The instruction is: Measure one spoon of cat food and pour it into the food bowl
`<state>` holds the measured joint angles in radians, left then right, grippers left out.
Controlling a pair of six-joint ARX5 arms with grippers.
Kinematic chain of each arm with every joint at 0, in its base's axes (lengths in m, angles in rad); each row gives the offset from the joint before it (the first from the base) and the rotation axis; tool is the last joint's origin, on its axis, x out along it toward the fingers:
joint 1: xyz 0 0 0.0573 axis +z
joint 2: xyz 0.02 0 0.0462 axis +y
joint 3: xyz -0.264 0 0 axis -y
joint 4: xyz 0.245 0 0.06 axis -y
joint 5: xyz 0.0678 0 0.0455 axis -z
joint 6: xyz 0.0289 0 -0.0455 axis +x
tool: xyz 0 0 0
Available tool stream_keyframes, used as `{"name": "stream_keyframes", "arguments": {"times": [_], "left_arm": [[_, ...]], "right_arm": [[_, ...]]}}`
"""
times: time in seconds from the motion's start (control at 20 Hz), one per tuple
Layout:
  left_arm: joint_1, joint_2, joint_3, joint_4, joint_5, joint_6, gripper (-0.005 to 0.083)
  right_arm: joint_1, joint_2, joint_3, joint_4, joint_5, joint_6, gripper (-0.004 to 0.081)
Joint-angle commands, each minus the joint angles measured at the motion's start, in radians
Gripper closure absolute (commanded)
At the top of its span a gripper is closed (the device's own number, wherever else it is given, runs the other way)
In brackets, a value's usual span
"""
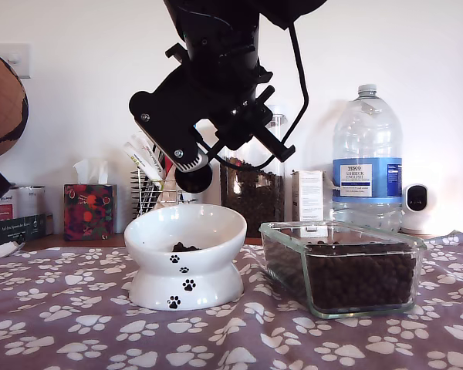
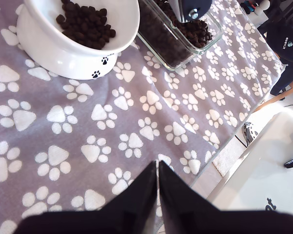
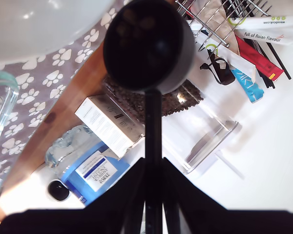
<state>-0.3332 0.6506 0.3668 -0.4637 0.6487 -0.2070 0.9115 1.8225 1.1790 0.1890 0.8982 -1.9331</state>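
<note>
Second gripper pinches the spoon by its handle, high over the food bowl. The cup is not tipped over, underside facing the wrist camera. Handle's long axis runs straight out from the jaws. Cat food lies in the bowl. First gripper is pressed together, empty, over the bench.

Paw-print cloth over the table, bearing the food bowl beside a kibble-filled glass dish.
</note>
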Motion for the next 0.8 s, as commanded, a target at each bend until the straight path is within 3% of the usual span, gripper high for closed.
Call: {"name": "stream_keyframes", "arguments": {"times": [0.0,0.05,0.25,0.4,0.75], "left_arm": [[-0.003,0.004,-0.003,0.012,0.002,-0.003,0.0793],[-0.003,0.004,-0.003,0.011,0.002,-0.003,0.0793],[-0.003,0.004,-0.003,0.012,0.002,-0.003,0.0793],[-0.003,0.004,-0.003,0.011,0.002,-0.003,0.0793],[-0.004,0.004,-0.003,0.011,0.002,-0.003,0.0793]], "right_arm": [[0.015,0.014,0.007,-0.006,0.0,0.006,0.0782],[0.018,0.014,0.007,-0.004,-0.014,0.039,0.0782],[0.024,0.014,0.007,0.012,0.0,-0.054,0.0782],[0.029,0.014,0.007,0.009,-0.003,-0.065,0.0782],[0.031,0.014,0.007,-0.082,0.003,-0.003,0.0782]]}}
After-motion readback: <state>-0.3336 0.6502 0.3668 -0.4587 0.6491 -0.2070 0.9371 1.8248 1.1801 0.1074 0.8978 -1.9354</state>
